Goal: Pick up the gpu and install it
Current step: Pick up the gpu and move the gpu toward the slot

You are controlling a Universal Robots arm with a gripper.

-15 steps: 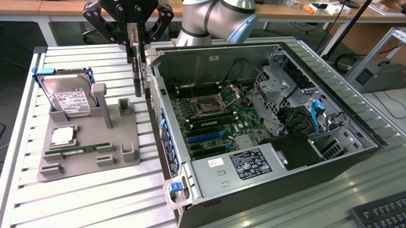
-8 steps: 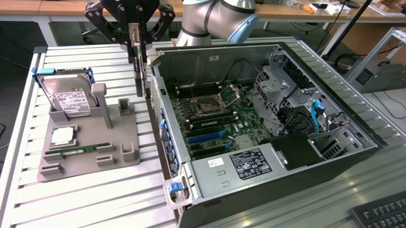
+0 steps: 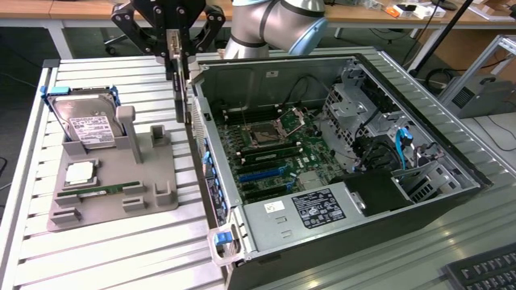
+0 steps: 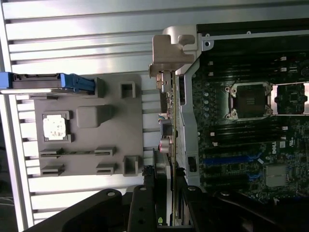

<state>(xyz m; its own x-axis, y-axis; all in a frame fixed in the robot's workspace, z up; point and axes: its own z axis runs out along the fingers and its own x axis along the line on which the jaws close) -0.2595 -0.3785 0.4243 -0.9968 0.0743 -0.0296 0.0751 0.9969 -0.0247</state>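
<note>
The gpu (image 3: 179,90) hangs upright and edge-on, a thin card with a silver end bracket (image 4: 171,46). It is above the gap between the grey holder tray (image 3: 121,175) and the wall of the open computer case (image 3: 322,211). My gripper (image 3: 174,51) is shut on the card's upper edge, with its black fingers (image 4: 145,205) on either side of the card (image 4: 166,121). The motherboard (image 3: 266,151) lies exposed inside the case, and its blue expansion slots (image 3: 262,175) (image 4: 231,159) are bare.
The grey tray carries a hard drive with blue handles (image 3: 89,121), a square silver processor (image 3: 81,173) and a narrow green RAM stick (image 3: 105,191). Drive cages and cables (image 3: 379,139) fill the case's far side. A keyboard (image 3: 484,272) lies at the exterior view's lower right.
</note>
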